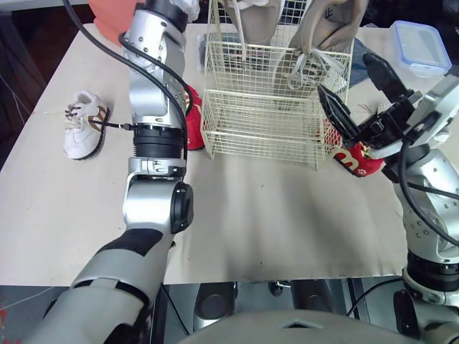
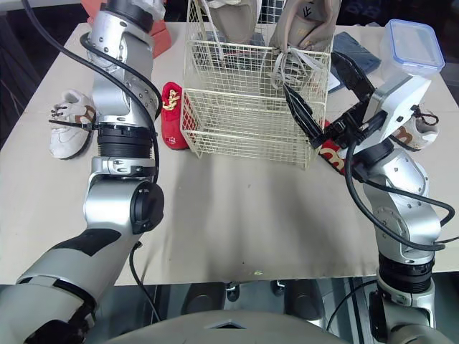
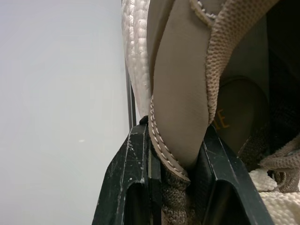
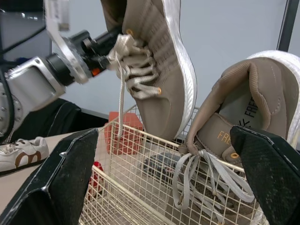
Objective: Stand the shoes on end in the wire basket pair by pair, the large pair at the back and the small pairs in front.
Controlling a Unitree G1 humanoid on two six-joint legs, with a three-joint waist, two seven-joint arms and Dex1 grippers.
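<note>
Left tool (image 3: 174, 129): clamped on the side edge of a big tan shoe's opening, one finger inside the collar and one outside.
Big tan shoe: hangs toe down over the far left corner of the basket (image 1: 276, 107), its lace dangling toward the wire.
Second big tan shoe (image 1: 326, 29): stands on end in the far right of the basket, heel up, laces spilling over the wire.
Right tool (image 1: 343, 73): fingers spread wide apart and gripping nothing, just beside the basket's right side.
Red shoe (image 2: 172, 115): on the bench (image 1: 287, 215), against the basket's left side.
Other red shoe (image 1: 358, 161): on the bench at the basket's near right corner, below the right tool.
White shoe (image 1: 82, 125): on the bench, well left of the basket.
Other white shoe (image 2: 419, 132): far right, partly hidden behind the right arm.
Lidded plastic box (image 1: 419, 46): far right corner of the bench.
</note>
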